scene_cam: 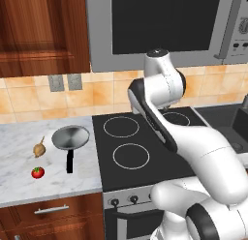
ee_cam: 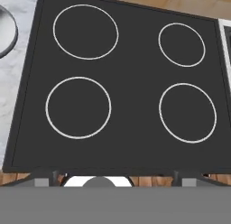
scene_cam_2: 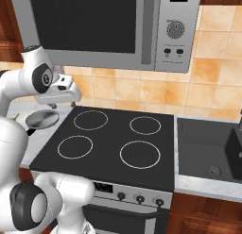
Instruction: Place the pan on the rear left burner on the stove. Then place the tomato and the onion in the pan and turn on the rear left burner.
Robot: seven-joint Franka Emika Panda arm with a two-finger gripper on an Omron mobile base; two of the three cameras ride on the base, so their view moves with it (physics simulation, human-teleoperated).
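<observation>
Even, bright, shadowless rendered light throughout, soft low-resolution edges, a mild sheen on the pan (scene_cam: 70,137), and no glare on the stove (ee_cam: 131,83).

We find no text, brand, number or label that we can read. The microwave (scene_cam_2: 108,28) has a small dark display at the top of its control panel (scene_cam_2: 176,30), but what it shows is too blurred for us to make out. The dial and the buttons below it carry marks too small to tell. The stove (ee_cam: 131,83) bears four white circle outlines and nothing written; the knobs (scene_cam_2: 139,198) on its front panel show no legible markings.
</observation>
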